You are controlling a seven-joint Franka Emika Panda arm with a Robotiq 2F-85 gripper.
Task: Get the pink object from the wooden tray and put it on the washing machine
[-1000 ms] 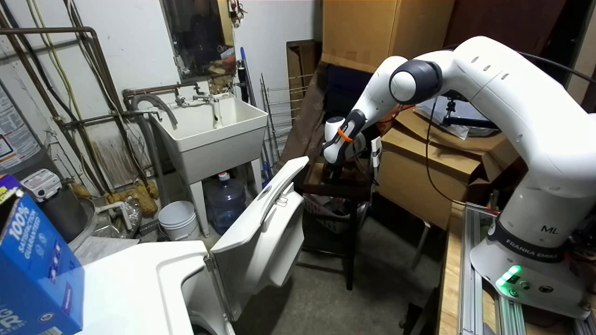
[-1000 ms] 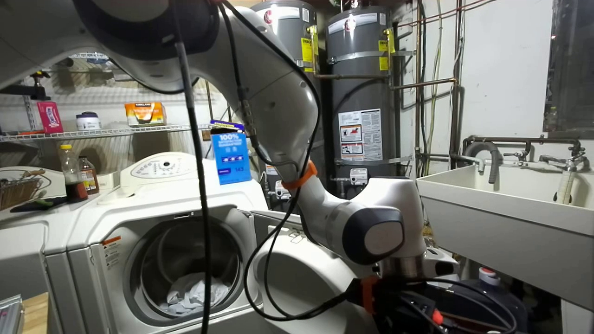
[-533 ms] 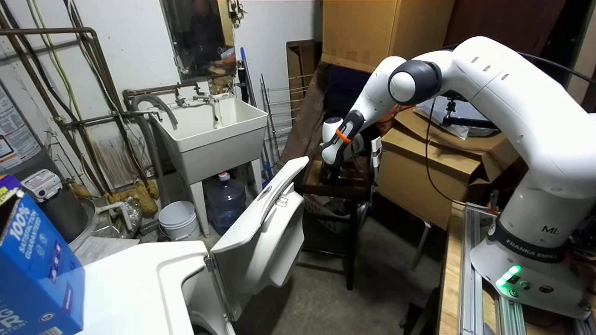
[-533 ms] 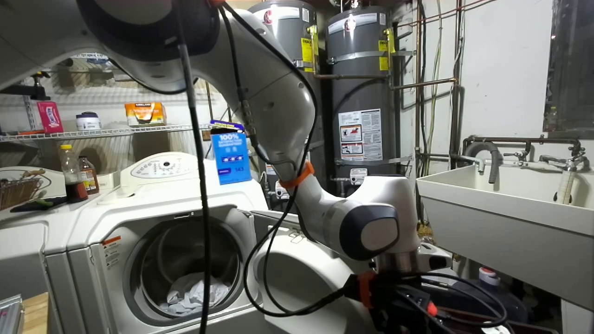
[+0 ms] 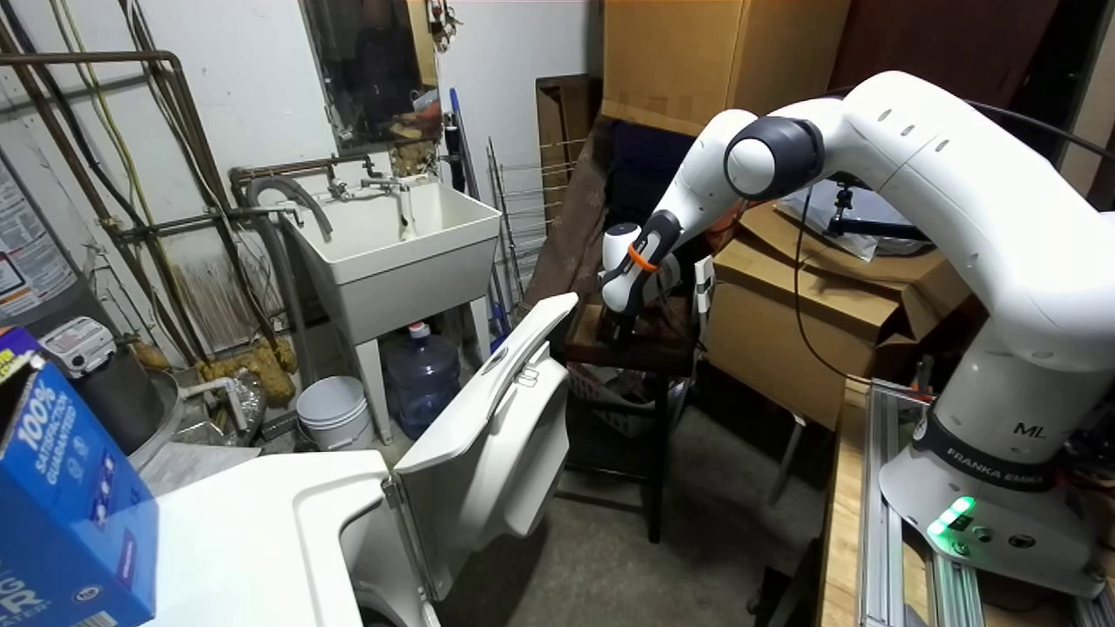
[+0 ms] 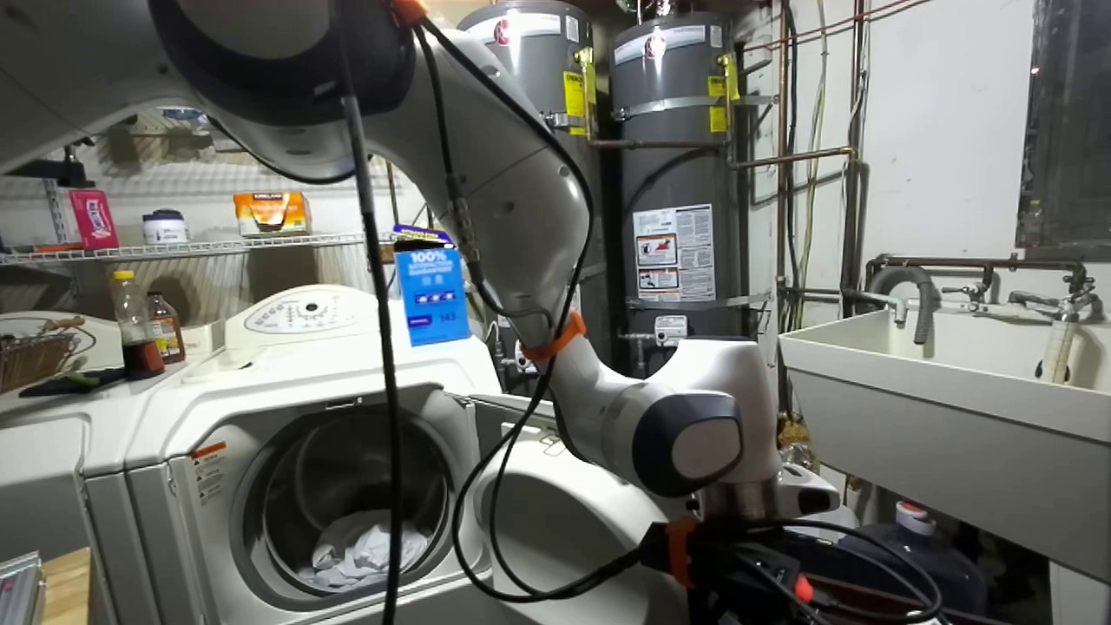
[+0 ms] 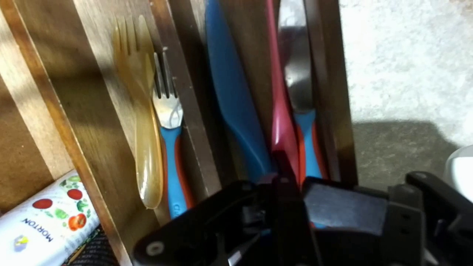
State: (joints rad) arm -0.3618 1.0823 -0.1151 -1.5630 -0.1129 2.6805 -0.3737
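pink utensil point(image 7: 283, 129) in wooden tray point(image 7: 336, 92), between blue utensil point(image 7: 232, 96) and metal-bladed knife point(image 7: 299, 74); end effector point(image 7: 306, 192) over handle ends, nearly shut, can't judge hold; washing machine point(image 6: 330, 371) open.

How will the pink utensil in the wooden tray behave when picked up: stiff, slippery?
The pink utensil is probably stiff and light: it lies straight, looks slim and plastic. Its smooth, shiny surface may slip or twist in a grip. It could drag on its neighbors, lying close between the blue knife and the metal-bladed knife.
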